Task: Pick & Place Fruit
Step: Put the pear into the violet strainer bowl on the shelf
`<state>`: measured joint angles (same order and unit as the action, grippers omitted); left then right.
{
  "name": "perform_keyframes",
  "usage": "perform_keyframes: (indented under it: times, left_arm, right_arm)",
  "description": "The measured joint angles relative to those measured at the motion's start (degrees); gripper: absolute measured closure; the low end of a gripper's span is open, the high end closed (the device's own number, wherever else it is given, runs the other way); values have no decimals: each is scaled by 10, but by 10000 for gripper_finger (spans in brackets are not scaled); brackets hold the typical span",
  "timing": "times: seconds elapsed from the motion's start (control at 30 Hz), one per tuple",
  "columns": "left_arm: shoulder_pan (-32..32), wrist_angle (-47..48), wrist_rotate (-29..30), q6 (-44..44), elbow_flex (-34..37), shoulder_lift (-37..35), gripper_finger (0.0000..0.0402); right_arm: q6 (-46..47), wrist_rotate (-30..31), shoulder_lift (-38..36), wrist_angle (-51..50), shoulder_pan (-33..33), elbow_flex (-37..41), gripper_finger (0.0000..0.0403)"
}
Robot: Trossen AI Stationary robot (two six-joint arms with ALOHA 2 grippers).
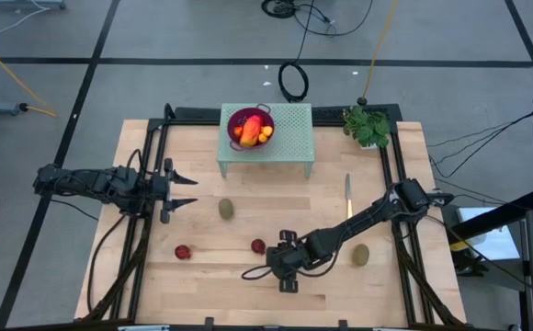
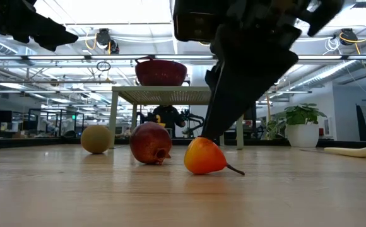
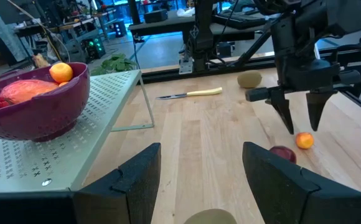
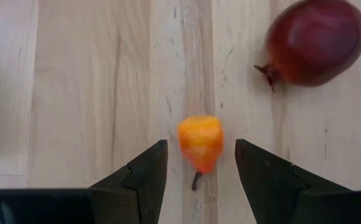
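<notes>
My right gripper is open and points down near the table's near edge. Its fingers stand on either side of a tiny orange-red fruit that lies on the wood, and they do not touch it. A dark red ball lies close beside that fruit. A second dark red ball and two brown-green ovals also rest on the table. The red-orange oblong and other tiny orange fruits sit in the purple bowl. My left gripper waits open at the left.
The purple bowl stands on a pale green perforated stand at the far middle. A yellow-handled knife lies right of centre. A small potted plant sits at the far right corner. Bare wood shows between the stand and the loose fruit.
</notes>
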<state>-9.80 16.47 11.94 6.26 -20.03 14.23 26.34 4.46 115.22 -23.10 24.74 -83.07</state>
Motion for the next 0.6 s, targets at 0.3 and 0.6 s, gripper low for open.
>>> perform_keyframes:
  times: [0.3,0.6]
  left_arm:
    - [0,0,1,6,0,0,174]
    - [0,0,1,40,0,0,174]
  right_arm:
    - [0,0,0,49,-2,21,222]
    - [15,0,0,52,-2,42,222]
